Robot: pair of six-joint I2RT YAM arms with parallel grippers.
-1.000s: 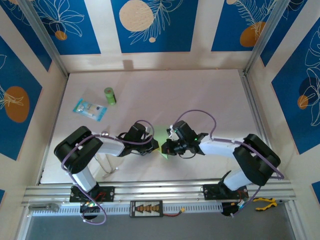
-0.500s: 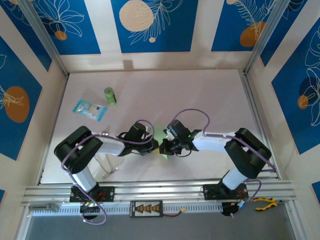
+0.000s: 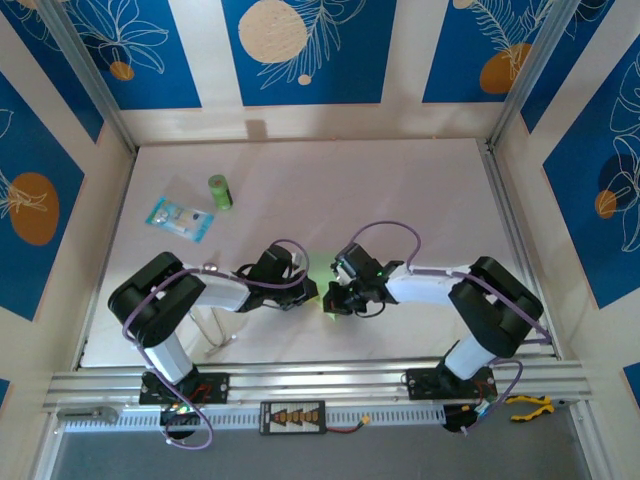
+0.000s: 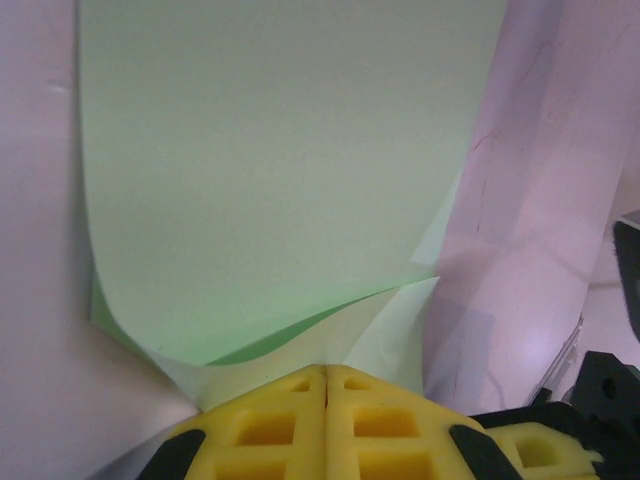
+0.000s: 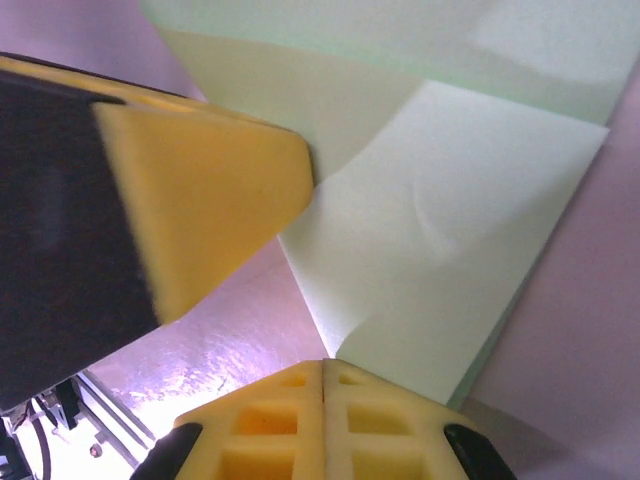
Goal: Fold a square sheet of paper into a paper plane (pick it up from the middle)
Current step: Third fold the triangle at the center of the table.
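Note:
The square sheet of paper is pale green and sits between the two gripper heads at the table's middle front, mostly hidden under them. In the left wrist view the paper stretches away with a folded flap curling up near the jaws. My left gripper is shut, and the paper's near edge is pinched in its yellow tips. In the right wrist view my right gripper is shut on a corner of the folded paper, with the left gripper's yellow finger close by at the left. From above, the left gripper and right gripper nearly touch.
A small green cylinder and a clear blue-printed packet lie at the back left of the pink table. A metal rail runs along the near edge, and patterned walls enclose the other sides.
The right arm has lowered its gripper a little, with hardly any sideways movement. The left arm has held still. Both grippers stayed shut.

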